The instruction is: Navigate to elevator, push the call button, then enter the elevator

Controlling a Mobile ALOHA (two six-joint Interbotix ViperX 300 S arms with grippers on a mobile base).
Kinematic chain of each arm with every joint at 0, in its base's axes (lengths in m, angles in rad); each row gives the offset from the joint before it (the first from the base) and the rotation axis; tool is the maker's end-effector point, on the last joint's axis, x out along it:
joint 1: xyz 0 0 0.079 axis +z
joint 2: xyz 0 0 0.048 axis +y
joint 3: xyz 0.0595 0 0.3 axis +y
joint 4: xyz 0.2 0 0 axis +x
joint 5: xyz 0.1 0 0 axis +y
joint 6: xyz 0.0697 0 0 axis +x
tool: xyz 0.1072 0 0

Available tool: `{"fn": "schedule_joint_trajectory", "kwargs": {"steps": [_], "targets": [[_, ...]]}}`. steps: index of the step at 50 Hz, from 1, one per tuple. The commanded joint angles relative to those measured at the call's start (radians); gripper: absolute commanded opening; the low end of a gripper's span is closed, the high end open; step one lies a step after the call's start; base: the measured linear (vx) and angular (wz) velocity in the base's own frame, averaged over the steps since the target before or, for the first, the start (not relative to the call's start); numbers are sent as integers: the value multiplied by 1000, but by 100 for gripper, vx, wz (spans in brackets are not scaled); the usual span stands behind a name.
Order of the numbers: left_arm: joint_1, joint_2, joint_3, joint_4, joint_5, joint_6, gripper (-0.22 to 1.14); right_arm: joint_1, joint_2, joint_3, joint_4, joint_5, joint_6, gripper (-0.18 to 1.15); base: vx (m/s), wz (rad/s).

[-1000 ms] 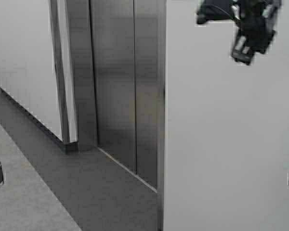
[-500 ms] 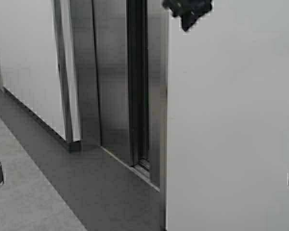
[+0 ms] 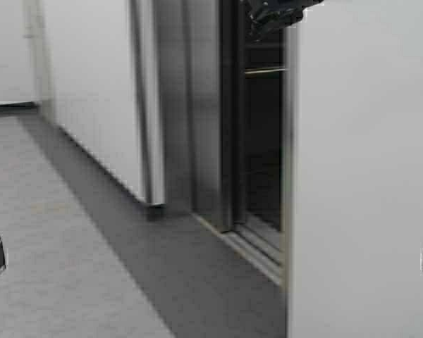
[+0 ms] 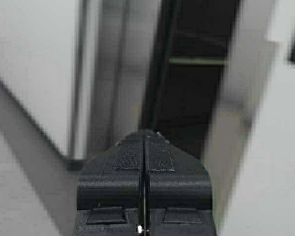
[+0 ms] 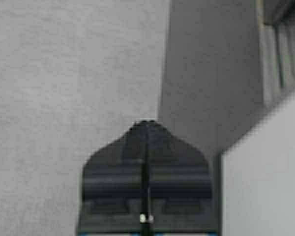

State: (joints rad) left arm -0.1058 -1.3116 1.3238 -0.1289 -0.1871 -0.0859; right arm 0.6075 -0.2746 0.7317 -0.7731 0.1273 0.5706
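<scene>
The elevator (image 3: pixel 262 148) stands ahead with its steel doors slid apart, showing a dark cab and a round handrail (image 3: pixel 265 70). It also shows in the left wrist view (image 4: pixel 196 98). My right gripper (image 3: pixel 271 15) hangs high at the top of the doorway, beside the white wall corner. In its own view it (image 5: pixel 146 123) is shut and empty, over the grey floor. My left gripper (image 4: pixel 143 132) is shut and empty and points at the open doorway. The call button is out of view.
A white wall (image 3: pixel 366 183) fills the right side, its corner edging the doorway. Another white wall panel (image 3: pixel 92 91) runs along the left of the steel frame (image 3: pixel 194 105). A dark floor strip (image 3: pixel 197 282) leads to the door sill (image 3: pixel 257 246).
The elevator doors have slid from shut to open. The robot has moved, so the whole scene has shifted right. My right gripper has moved left and up in the high view.
</scene>
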Motion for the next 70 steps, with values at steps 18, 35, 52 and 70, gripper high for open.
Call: {"fn": "schedule_joint_trajectory", "kwargs": {"steps": [18,35,52,70], "targets": [[-2,21,-9,3,-15,5,2,-9,-8,-8,-3,-11,0,6,11,53],[0,49,-8,3,-34,6,2,-11,-8,-43,-6,-17,-3,6,14,49],[0,98,-11,3,-66,6,2,-55,8,0,-11,-18,-2,6,24,27],[2,110,-14,6,-74,8,2,-55,5,-6,-9,-20,2,6,39,9]]}}
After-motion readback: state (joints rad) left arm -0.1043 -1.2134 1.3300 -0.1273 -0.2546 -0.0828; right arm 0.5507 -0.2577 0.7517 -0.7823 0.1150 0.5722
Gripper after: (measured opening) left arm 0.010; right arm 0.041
